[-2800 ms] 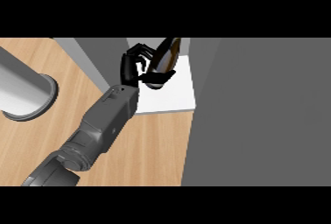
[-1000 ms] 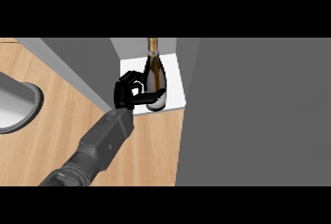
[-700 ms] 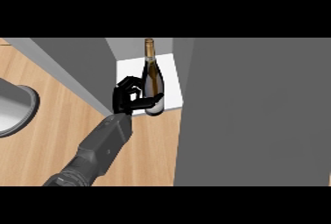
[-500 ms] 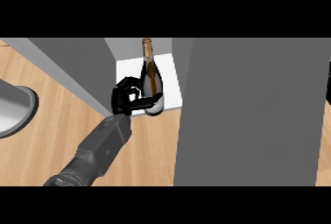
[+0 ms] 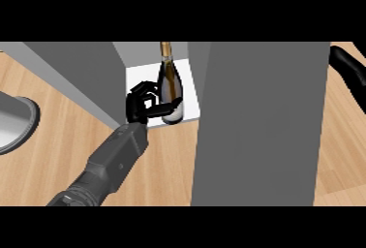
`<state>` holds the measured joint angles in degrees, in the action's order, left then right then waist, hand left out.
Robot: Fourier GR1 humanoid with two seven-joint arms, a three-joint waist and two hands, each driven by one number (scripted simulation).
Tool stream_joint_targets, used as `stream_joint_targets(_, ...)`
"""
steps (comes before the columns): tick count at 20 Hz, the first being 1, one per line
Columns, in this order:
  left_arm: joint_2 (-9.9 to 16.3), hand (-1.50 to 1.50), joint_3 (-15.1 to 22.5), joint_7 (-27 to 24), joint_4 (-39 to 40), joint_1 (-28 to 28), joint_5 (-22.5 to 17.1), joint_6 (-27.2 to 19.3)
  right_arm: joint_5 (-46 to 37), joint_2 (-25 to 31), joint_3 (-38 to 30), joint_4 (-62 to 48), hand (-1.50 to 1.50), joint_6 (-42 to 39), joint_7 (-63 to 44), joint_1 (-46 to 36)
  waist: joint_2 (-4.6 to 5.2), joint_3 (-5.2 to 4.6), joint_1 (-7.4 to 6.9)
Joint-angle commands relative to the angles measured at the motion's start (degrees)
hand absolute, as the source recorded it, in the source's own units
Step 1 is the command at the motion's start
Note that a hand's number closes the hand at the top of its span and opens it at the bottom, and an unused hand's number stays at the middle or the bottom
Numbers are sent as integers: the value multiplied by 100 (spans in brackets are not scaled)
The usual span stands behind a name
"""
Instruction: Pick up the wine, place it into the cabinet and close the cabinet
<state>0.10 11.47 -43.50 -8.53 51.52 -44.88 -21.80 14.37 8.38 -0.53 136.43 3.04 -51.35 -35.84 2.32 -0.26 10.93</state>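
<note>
The wine bottle (image 5: pixel 169 80) is dark with a pale label and is held upright at the front edge of the open cabinet's white floor. My left hand (image 5: pixel 142 103) reaches in from the lower left. Its fingers and thumb curl round the bottle's lower body and hide part of it. Beyond the cabinet door, at the upper right edge, part of my right hand (image 5: pixel 347 64) shows as a black shape. The broad grey door panel (image 5: pixel 257 126) stands open just right of the bottle.
The cabinet's grey left wall (image 5: pixel 82 72) runs diagonally beside my left forearm. A round grey metal vessel (image 5: pixel 13 123) sits on the wooden counter (image 5: pixel 50 160) at the far left. More counter shows right of the door.
The bottle has gone from tilted to upright at the front edge of the cabinet floor, still in my left hand. My right hand has come into view at the right edge.
</note>
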Motion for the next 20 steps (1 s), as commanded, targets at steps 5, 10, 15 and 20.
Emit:
stream_joint_targets(5, -10, 150, 149, 91, -99, 298, -193, -364, 98, 21, -163, 61, -150, -47, 79, 99, 5, 6, -43)
stream_joint_targets(10, -10, 150, 154, 362, -55, 678, -312, -599, 176, 17, -145, 150, -150, -53, -7, 161, 10, 8, -11)
stream_joint_targets(15, -10, 150, 170, 434, 86, 892, -299, -600, 278, 153, -361, 94, -150, -167, 13, 201, 21, 15, -149)
stream_joint_targets(20, -10, 150, 18, 870, 234, 1327, -449, -833, 325, 131, -371, 84, -150, -192, 17, 212, 38, 16, -147)
